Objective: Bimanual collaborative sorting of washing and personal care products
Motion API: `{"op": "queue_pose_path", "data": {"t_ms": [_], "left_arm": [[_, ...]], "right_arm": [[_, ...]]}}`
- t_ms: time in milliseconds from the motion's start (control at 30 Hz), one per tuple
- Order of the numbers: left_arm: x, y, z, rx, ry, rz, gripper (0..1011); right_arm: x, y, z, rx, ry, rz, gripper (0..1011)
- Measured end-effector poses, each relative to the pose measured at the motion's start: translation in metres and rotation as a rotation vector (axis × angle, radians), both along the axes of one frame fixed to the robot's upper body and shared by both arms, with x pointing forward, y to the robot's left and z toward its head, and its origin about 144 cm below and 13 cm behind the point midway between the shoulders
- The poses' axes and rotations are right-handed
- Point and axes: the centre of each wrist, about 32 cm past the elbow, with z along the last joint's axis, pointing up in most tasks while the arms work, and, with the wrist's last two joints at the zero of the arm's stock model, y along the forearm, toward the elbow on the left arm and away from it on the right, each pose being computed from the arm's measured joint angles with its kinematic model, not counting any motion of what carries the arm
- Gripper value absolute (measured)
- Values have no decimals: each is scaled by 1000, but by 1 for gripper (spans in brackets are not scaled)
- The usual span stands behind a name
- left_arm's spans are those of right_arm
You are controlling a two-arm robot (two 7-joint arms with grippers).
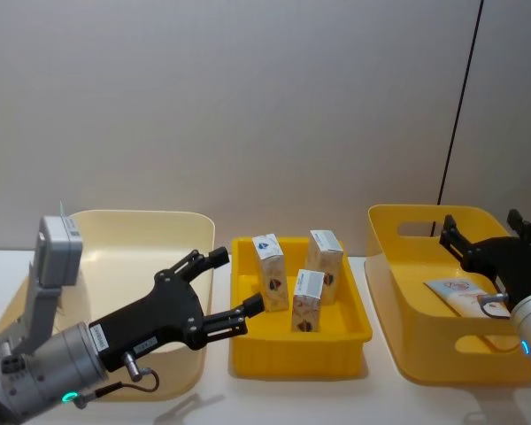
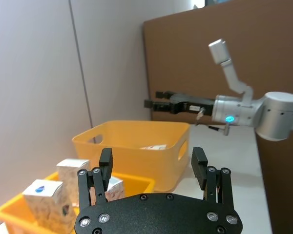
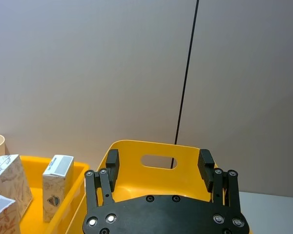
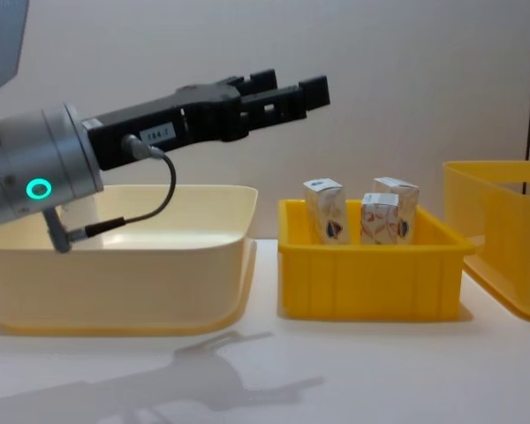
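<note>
Left gripper (image 1: 237, 282) hung spread and empty over the cream basin's (image 1: 133, 221) right rim, just beside the middle tray (image 1: 301, 359). Three white cartons (image 1: 307, 299) stood upright in that tray, close together. Right gripper (image 1: 482, 228) was spread and empty above the right crate (image 1: 398, 345). The tube (image 1: 460, 295) lay flat inside, partly hidden by that arm.
</note>
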Motion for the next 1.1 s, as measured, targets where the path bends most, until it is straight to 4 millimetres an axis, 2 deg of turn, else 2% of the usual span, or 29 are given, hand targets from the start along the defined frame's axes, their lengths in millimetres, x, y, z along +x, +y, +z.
{"op": "queue_pose_path", "data": {"t_ms": [333, 1100], "left_arm": [[-12, -6, -7, 44, 29, 108, 1003], [-41, -19, -21, 138, 60, 368, 1003]], "right_arm": [[-12, 6, -11, 2, 10, 41, 1001], [-72, 35, -53, 47, 63, 238, 1001]]}}
